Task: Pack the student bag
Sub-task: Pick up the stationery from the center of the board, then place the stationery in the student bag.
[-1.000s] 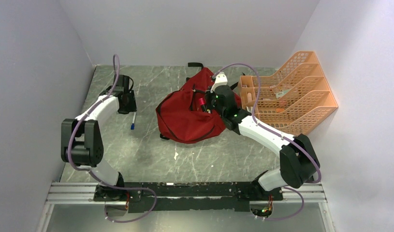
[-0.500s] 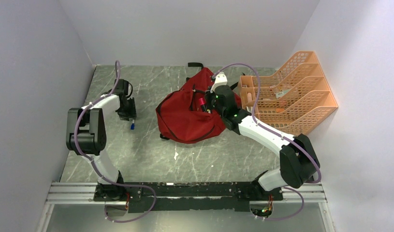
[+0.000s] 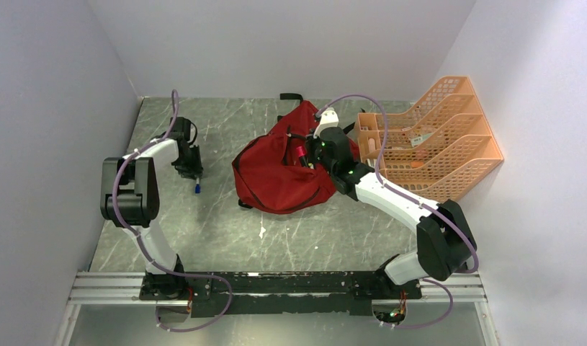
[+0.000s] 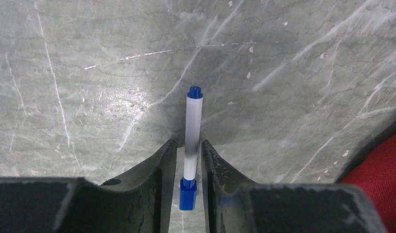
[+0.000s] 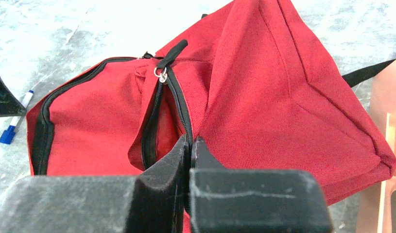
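The student bag [image 3: 276,176] is a dark red backpack lying in the middle of the table, its black zipper [image 5: 159,104] partly undone. My right gripper [image 3: 305,155] is over its top, and its jaws [image 5: 191,141] are pinched shut on the bag's zipper edge. A white pen with blue ends [image 4: 193,136] lies flat on the table to the bag's left. My left gripper [image 4: 188,143] is down over it, one finger on each side of the barrel with thin gaps still showing. From above, only the pen's blue tip [image 3: 197,188] pokes out below the left gripper [image 3: 194,173].
An orange mesh file organizer [image 3: 434,137] stands at the right, close beside the bag, with a few small items in its slots. A black strap [image 3: 292,96] sticks out behind the bag. Grey walls enclose the table on three sides.
The left gripper has come down and forward over the pen, and its jaws have narrowed around the barrel. The right arm and the bag have not moved.
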`<state>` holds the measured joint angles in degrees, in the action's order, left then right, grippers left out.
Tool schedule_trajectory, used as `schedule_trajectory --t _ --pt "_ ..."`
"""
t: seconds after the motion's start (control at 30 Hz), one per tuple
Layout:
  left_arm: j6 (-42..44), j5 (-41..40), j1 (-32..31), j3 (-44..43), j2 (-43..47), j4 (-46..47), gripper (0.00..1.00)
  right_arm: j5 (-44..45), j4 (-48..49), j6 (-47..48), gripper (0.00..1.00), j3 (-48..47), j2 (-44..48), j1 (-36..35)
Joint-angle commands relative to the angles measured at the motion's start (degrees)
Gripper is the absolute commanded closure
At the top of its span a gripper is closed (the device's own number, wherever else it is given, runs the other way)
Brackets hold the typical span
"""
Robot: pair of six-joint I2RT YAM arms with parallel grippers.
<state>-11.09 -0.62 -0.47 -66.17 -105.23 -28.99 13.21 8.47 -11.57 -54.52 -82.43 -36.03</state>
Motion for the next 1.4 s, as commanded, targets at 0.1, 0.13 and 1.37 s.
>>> schedule_trajectory --t 0.1,0.13,1.37 --pt "1.0 0.7 0.3 -1.7 -1.9 -2.2 0.76 -1.0 2.8 -0.6 1.0 0.4 -0.1 -0.6" --pt "1.0 0.7 0.3 -1.8 -1.9 -2.5 0.78 -1.0 2.8 -0.7 1.0 0.4 -0.1 -0.6" --pt "-18.8 21.8 -24.6 2.1 18.3 23.1 0.95 -1.8 2.3 -4.2 1.0 -1.8 -1.0 -0.6"
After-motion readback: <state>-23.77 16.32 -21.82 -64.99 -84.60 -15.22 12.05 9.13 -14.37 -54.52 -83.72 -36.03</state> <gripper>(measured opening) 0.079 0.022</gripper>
